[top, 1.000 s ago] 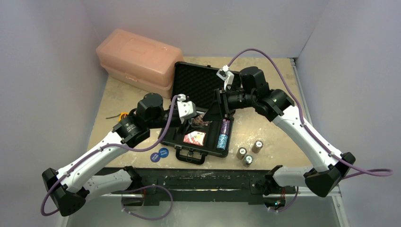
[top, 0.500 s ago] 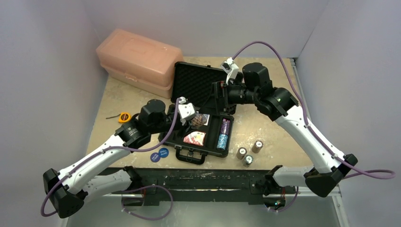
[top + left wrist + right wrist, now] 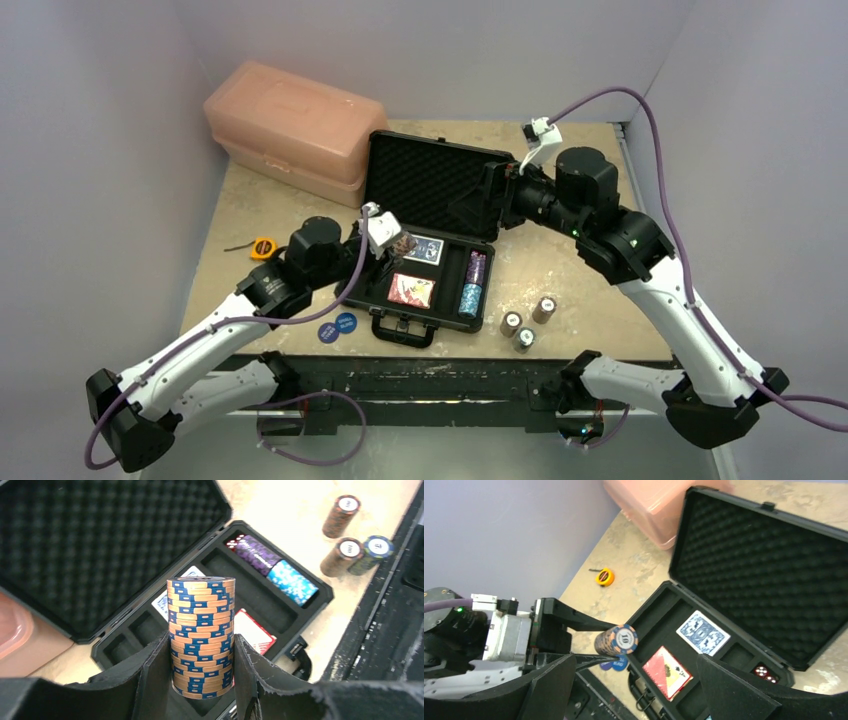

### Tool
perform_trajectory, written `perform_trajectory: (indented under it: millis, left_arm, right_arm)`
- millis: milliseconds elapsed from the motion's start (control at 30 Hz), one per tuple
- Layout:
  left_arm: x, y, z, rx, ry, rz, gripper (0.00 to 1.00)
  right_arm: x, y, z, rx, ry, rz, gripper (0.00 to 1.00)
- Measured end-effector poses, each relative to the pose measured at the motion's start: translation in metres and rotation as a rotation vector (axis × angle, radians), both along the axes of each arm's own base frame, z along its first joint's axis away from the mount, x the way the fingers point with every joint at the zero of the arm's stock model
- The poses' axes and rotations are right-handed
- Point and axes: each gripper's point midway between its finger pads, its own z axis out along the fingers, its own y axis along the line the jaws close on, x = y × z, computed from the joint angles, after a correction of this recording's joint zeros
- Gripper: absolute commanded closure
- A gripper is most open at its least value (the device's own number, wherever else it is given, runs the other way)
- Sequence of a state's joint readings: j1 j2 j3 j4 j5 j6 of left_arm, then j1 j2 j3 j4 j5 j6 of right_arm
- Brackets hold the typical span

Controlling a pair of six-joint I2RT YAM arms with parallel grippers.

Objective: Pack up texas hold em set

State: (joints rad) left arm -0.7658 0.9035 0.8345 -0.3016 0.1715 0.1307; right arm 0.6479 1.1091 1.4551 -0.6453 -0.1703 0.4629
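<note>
The black briefcase (image 3: 440, 318) lies open mid-table, its foam lid (image 3: 425, 185) up behind. In the tray are a blue deck (image 3: 424, 250), a red deck (image 3: 411, 290), purple chips (image 3: 477, 266) and light-blue chips (image 3: 470, 298). My left gripper (image 3: 201, 652) is shut on an orange-and-blue chip stack (image 3: 201, 630), held above the tray's left end. Behind the case's right side hangs my right gripper (image 3: 636, 662), open and holding nothing. Three loose chip stacks (image 3: 523, 325) stand right of the case. Two blue discs (image 3: 337, 327) lie at its front left.
A pink plastic box (image 3: 290, 125) stands at the back left, close to the lid. A yellow tape measure (image 3: 262, 247) lies left of the case, behind my left arm. Walls close in on three sides. A black rail (image 3: 440, 375) runs along the front edge.
My right gripper has opened and drawn back to the right rear, and the blue deck now shows in its slot. The left gripper has shifted slightly left with its chip stack.
</note>
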Motion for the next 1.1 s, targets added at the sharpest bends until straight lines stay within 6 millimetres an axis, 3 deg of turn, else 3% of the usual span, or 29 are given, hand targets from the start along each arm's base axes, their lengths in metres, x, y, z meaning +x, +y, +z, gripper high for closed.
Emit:
perform_trajectory:
  millis: [133, 333, 567, 1100]
  left_arm:
    - [0.015, 0.013, -0.002, 0.008, 0.001, 0.08, 1.0]
    - [0.037, 0.029, -0.014, 0.035, 0.027, 0.178, 1.0]
    - [0.06, 0.046, -0.04, 0.105, 0.079, 0.276, 1.0]
    - [0.105, 0.076, -0.096, 0.287, 0.156, 0.479, 1.0]
  right_arm:
    - [0.005, -0.009, -0.002, -0.012, -0.027, -0.05, 0.05]
    - [0.012, -0.017, -0.021, -0.057, -0.019, -0.102, 0.05]
    - [0.013, -0.026, -0.035, -0.087, -0.019, -0.142, 0.05]
    - [0.004, -0.04, -0.042, -0.092, -0.027, -0.169, 0.04]
